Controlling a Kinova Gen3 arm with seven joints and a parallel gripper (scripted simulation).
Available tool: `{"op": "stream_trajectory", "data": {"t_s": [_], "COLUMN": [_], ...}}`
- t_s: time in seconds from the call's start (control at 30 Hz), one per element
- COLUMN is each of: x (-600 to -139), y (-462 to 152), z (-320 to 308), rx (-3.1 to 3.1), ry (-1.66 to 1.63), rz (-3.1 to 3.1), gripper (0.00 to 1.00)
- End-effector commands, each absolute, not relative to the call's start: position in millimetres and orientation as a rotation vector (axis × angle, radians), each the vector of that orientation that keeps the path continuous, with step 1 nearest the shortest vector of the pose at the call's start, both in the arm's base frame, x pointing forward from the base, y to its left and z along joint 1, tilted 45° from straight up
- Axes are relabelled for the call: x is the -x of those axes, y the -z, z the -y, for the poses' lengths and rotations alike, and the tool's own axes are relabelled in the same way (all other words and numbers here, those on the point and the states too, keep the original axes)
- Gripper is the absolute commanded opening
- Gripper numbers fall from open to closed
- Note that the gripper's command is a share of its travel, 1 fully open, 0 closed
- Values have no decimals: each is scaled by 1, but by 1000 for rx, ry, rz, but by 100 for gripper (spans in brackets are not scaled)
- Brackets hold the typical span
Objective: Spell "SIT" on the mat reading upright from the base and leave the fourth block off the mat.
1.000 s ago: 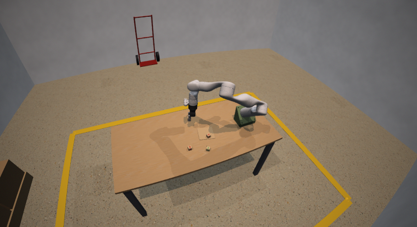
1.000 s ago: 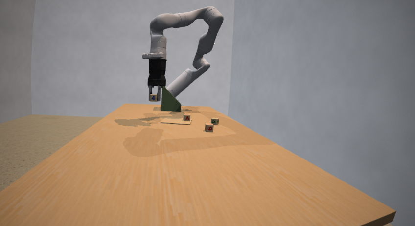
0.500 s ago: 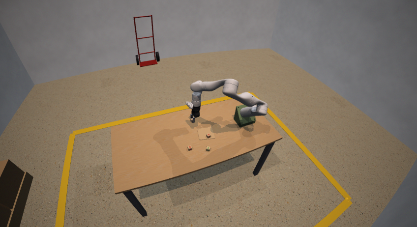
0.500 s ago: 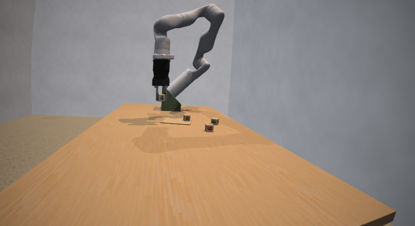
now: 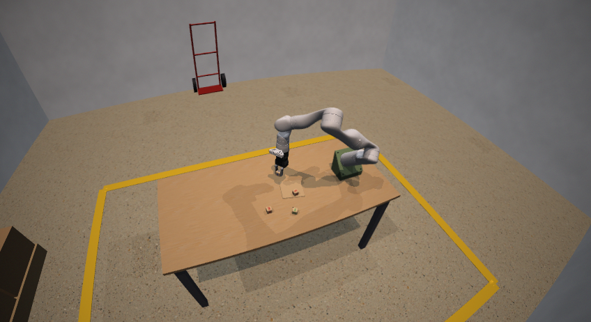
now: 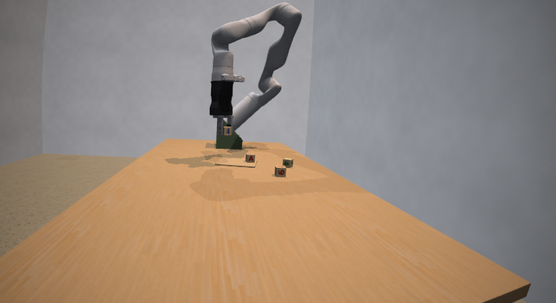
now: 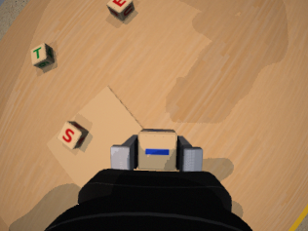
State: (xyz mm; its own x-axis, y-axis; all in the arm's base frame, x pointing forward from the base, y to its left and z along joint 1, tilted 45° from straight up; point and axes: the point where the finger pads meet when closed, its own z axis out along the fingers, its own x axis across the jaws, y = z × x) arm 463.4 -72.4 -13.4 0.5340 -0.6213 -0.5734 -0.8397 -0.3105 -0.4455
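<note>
My gripper (image 5: 279, 172) (image 6: 224, 126) (image 7: 157, 147) is shut on the I block (image 6: 227, 131) (image 7: 157, 162) and holds it above the table, beside the mat. Its top face shows a blue bar, lying crosswise in the wrist view; a blue 4 is on a side. The S block (image 5: 295, 192) (image 6: 250, 158) (image 7: 72, 134) sits on the thin square mat (image 5: 286, 192) (image 6: 233, 163) (image 7: 105, 113), near one edge, red S up. The T block (image 5: 294, 210) (image 6: 287, 162) (image 7: 42, 56), green T up, and the E block (image 5: 268, 210) (image 6: 280, 171) (image 7: 120, 8), red E up, stand off the mat.
The wooden table (image 5: 198, 220) (image 6: 218, 242) carries the green robot base (image 5: 336, 166) (image 6: 229, 142) at one end. The arm's shadows fall across the table. A red hand truck (image 5: 210, 89) stands on the floor by the wall.
</note>
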Motion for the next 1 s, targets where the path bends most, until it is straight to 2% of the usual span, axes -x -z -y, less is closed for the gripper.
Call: {"op": "stream_trajectory", "data": {"t_s": [0.0,0.97], "x": [-457,-412], "y": [7,-17], "z": [71,37], "rx": [2101,2323], "ry": [-326,-27], "rz": [-1071,-319], "gripper": [57,57]}}
